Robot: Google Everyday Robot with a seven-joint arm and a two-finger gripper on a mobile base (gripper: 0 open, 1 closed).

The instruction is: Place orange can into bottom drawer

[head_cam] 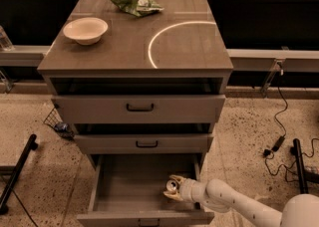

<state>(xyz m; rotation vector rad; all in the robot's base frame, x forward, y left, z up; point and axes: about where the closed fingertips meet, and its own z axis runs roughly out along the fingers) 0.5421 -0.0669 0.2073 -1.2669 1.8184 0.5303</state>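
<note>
The orange can (172, 186) is inside the open bottom drawer (132, 187), at its right side, near the right wall and toward the front half of the tray. It is tilted, so its silver top looks up and to the left. The gripper (170, 187) is at the same place. It reaches in from the right on the white arm (234, 204), and its two tan fingers (174, 177) are opening around the can, one above it and one below.

I judge that the task is at the placing step: the drawer is pulled out far, the can is carried past its rim, and the release is under way. The next move calls for the fingers to finish spreading. Then the gripper must draw back up and to the right, without touching the right wall or the middle drawer (144, 144) just above. Because the can is tilted, it may roll or fall on its side when it is let go. The tray is deep, so it would stay inside.

On the cabinet top (189, 52) stand a pale bowl (85, 30) and a green snack bag (135, 3); they have no part in this step.
</note>
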